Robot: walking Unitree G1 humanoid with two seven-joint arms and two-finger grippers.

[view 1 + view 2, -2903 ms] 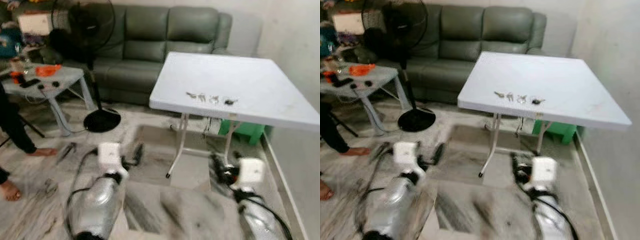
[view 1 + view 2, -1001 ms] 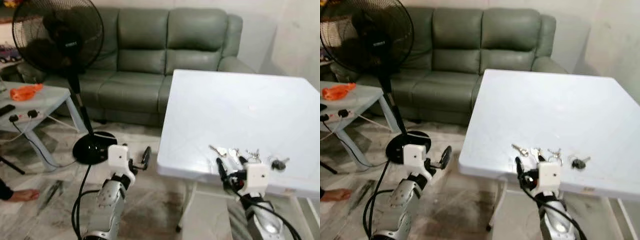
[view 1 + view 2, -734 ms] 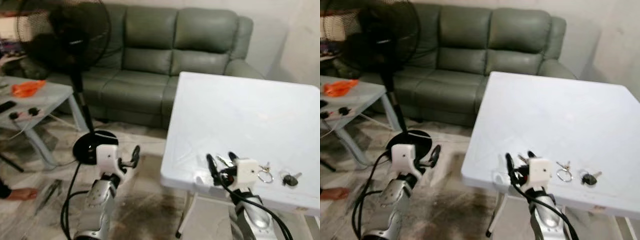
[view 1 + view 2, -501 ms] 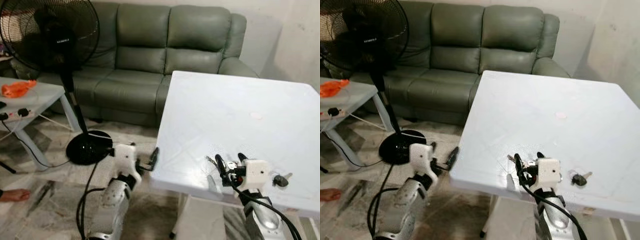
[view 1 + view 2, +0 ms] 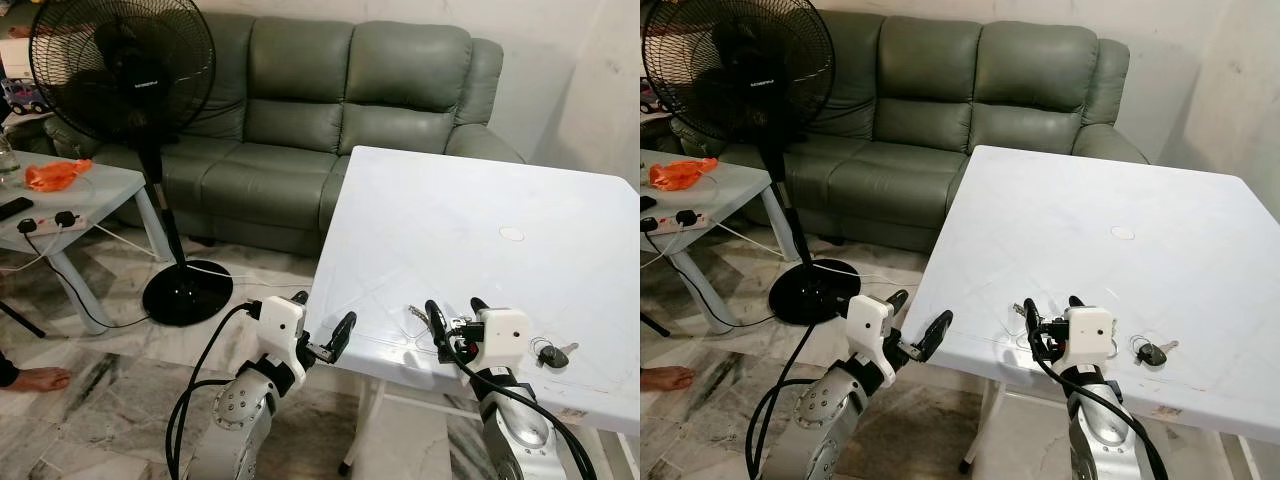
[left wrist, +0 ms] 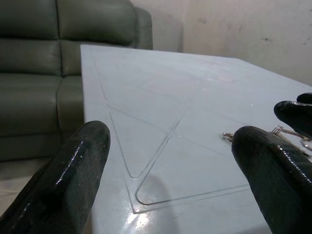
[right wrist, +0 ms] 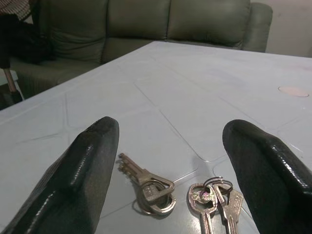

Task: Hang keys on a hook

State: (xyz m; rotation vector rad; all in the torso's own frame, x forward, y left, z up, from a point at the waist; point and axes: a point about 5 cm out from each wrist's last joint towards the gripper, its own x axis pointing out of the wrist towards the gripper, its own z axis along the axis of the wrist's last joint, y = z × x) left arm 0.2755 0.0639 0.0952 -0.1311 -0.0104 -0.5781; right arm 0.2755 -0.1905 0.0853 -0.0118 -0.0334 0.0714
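Several keys lie near the front edge of the white table [image 5: 480, 215]. A brass key on a ring [image 7: 146, 187] and a small bunch [image 7: 214, 196] lie on the table just ahead of my right gripper [image 7: 170, 163], which is open and hovers low over them [image 5: 453, 308]. A black-headed key [image 5: 553, 352] lies further right, apart from the gripper. My left gripper [image 5: 322, 312] is open with nothing in it, level with the table's front left corner. Its fingers [image 6: 73, 170] point across the tabletop towards the keys [image 6: 229, 136].
A green sofa [image 5: 330, 110] stands behind the table. A black pedestal fan [image 5: 125, 75] is at the left, with its base [image 5: 187, 292] on the floor. A low side table [image 5: 60, 200] carries an orange item and a power strip. A person's foot [image 5: 30, 378] is at the far left, and a wall runs along the right.
The camera has come up to the table. Both arms came forward at about the same height to the table's front edge. The right gripper now stands over the keys, and the left reached the corner.
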